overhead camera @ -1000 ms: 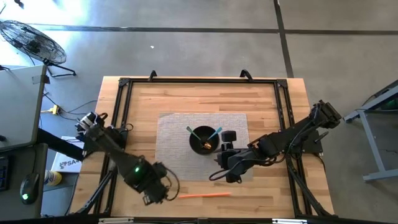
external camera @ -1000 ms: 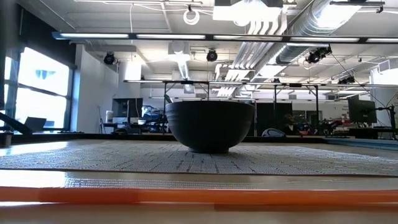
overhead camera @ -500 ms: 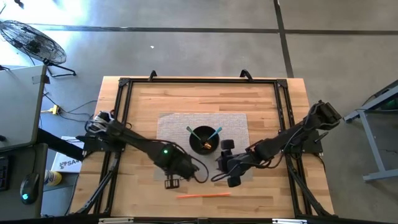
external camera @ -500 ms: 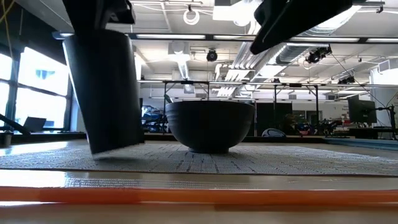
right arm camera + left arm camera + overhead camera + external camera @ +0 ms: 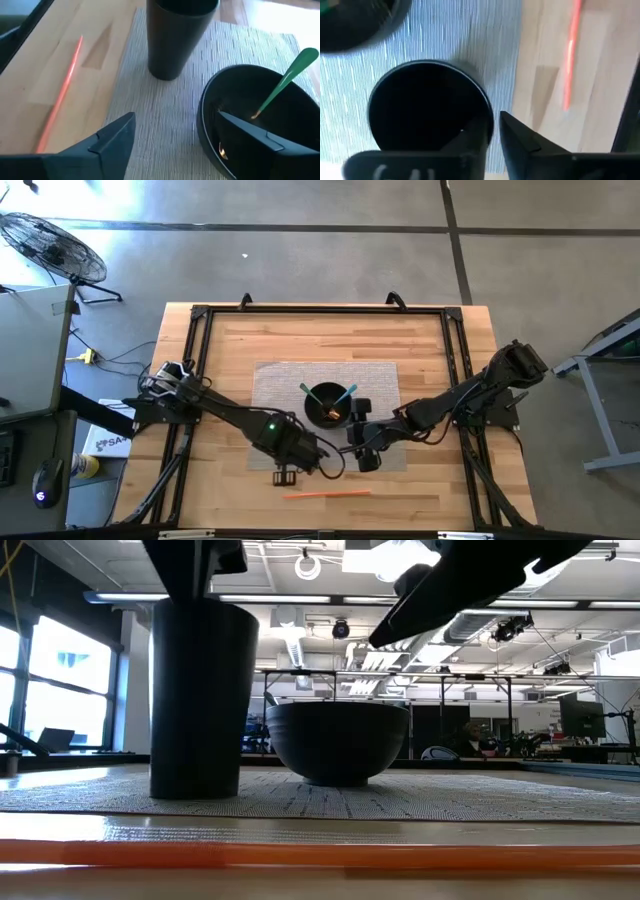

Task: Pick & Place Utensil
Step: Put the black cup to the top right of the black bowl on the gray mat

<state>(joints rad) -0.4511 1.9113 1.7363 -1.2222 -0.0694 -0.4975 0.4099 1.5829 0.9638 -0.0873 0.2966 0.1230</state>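
Observation:
A tall black cup (image 5: 203, 700) stands upright on its base on the grey woven mat (image 5: 270, 380), near the mat's near-left corner. In the high view my left arm's wrist hides it. My left gripper (image 5: 487, 127) comes down on it from above. A black bowl (image 5: 328, 405) on the mat's middle holds a green spoon (image 5: 285, 82) and other utensils. A long orange utensil (image 5: 325, 493) lies flat on the bare wood near the near edge. My right gripper (image 5: 175, 135) hangs open over the mat, at the bowl's near-right side. My left gripper straddles the cup's rim (image 5: 490, 120) on the side toward the orange utensil. One finger is inside the cup and one finger (image 5: 520, 140) outside, both pointing down from above. The cup stands upright with its base on the mat.
A black metal frame (image 5: 200, 315) runs around the tabletop. Bare wood lies between the mat and the near edge, where the orange utensil (image 5: 60, 95) is. The cup (image 5: 177, 40) stands between the bowl (image 5: 250, 115) and that utensil.
My left gripper swung from the table's near-left corner toward the right and onto the mat, carrying the cup. Half a second ago the cup was tilted; now it stands upright on the mat. My right gripper drew slightly closer to the bowl.

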